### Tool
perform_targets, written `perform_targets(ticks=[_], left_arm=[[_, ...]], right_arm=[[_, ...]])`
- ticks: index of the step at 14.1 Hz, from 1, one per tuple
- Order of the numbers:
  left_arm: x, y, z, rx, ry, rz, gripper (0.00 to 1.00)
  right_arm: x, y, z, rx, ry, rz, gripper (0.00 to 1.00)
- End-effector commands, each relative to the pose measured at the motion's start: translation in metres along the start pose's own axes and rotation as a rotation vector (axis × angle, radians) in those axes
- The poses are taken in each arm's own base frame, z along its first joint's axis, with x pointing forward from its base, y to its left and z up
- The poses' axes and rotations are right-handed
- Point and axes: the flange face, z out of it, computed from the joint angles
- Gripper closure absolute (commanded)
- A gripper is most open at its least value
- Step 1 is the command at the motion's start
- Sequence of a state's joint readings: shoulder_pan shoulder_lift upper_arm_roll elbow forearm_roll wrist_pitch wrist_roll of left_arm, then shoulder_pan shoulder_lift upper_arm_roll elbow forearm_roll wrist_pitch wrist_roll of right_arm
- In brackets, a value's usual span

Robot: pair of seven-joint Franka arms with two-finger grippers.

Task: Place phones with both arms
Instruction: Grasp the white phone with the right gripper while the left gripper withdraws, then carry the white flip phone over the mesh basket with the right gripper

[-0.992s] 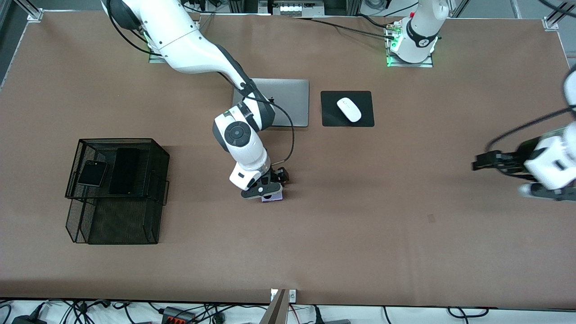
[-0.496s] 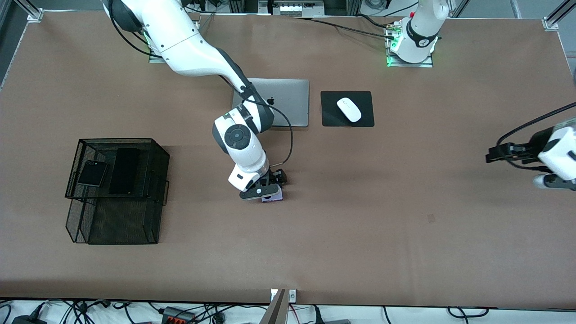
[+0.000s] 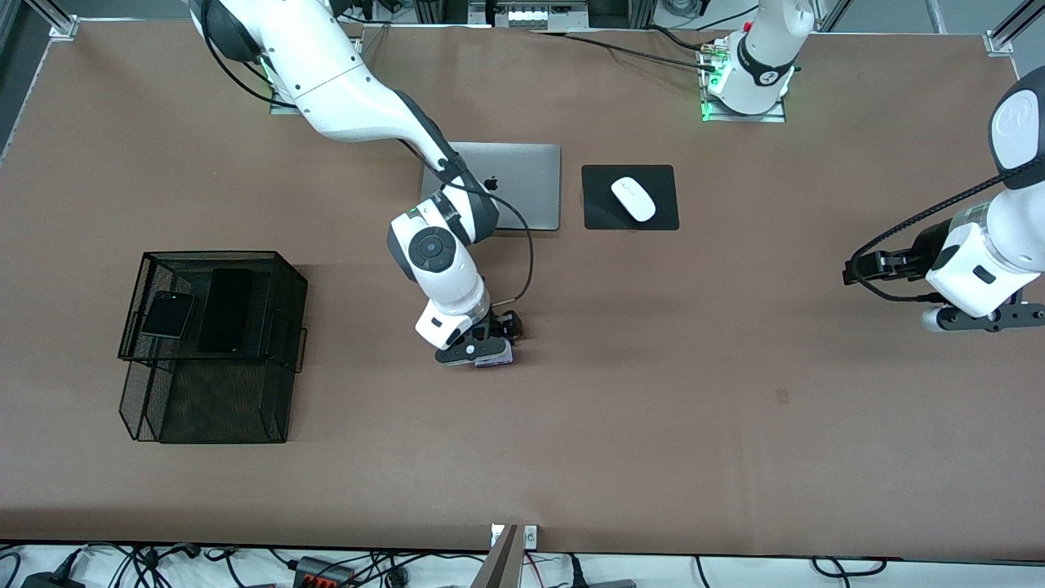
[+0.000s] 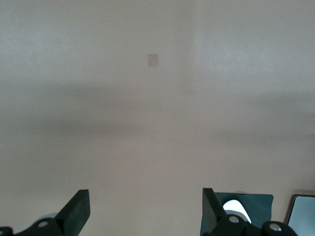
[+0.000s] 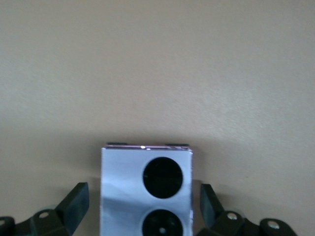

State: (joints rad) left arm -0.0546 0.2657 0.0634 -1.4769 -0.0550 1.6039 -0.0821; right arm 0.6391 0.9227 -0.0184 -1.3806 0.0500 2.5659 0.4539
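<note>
A lavender-white phone [image 5: 145, 189] with two black camera circles lies flat on the brown table, near its middle [image 3: 496, 358]. My right gripper [image 3: 483, 351] is low over it and open. Its fingers [image 5: 75, 205] stand on either side of the phone with a small gap on each side. Two black phones rest in the upper tier of a black mesh tray [image 3: 212, 255], a squarish one [image 3: 167, 314] beside a longer slab [image 3: 226, 310]. My left gripper [image 3: 992, 318] hangs open and empty [image 4: 145, 211] over bare table at the left arm's end.
A closed silver laptop [image 3: 514, 184] and a white mouse [image 3: 633, 198] on a black pad [image 3: 600, 214] lie toward the robots' bases. The mesh tray's lower tier [image 3: 220, 404] juts toward the front camera. A small mark [image 3: 782, 396] is on the table.
The left arm has swung about at its end of the table, and its elbow has come into view. The right gripper has stayed around the lavender phone, barely shifting.
</note>
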Motion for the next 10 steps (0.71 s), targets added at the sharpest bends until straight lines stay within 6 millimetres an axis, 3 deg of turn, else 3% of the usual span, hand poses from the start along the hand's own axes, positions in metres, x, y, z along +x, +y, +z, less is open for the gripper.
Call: perform_targets(ticks=[1, 4, 10], left_arm=[[-0.010, -0.010, 0.000, 0.012, 0.002, -0.024, 0.00], [-0.006, -0.032, 0.004, 0.019, 0.016, -0.064, 0.00], [-0.010, -0.039, 0.019, 0.023, 0.152, -0.051, 0.00]], right_arm=[[0.002, -0.007, 0.009, -0.007, 0.017, 0.001, 0.00], [0.001, -0.007, 0.010, -0.028, 0.025, -0.031, 0.00], [-0.003, -0.008, 0.017, -0.033, 0.017, -0.037, 0.00]])
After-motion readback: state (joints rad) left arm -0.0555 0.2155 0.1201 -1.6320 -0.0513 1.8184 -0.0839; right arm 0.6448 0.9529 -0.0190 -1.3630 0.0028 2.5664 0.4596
